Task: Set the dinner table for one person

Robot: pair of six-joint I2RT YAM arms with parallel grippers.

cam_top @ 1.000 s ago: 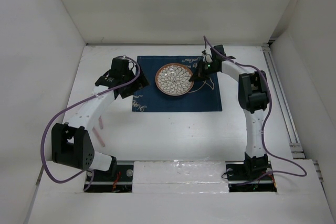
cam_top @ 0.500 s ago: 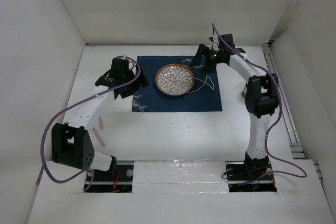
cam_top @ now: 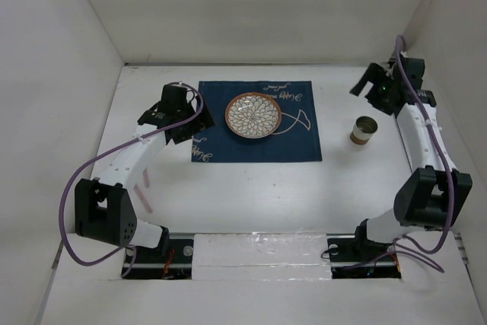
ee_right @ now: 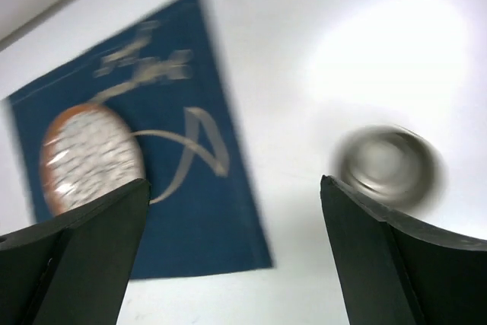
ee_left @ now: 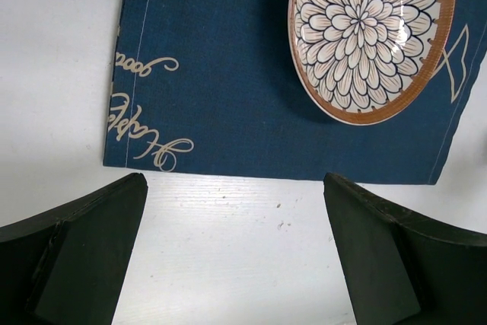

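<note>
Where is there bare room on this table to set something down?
The white tabletop lies bare between the navy blue cloth placemat and the arm bases, and between the placemat and the small round cup. It's crowded at the placemat's left edge, under the left end effector.

Plain wht walls (cam_top: 251, 5), 3 sides

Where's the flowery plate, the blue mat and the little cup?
flowery plate (cam_top: 253, 116), top view, its patterned middle.
blue mat (cam_top: 300, 148), top view, bare cloth by one corner.
little cup (cam_top: 361, 137), top view, its side wall.
</note>
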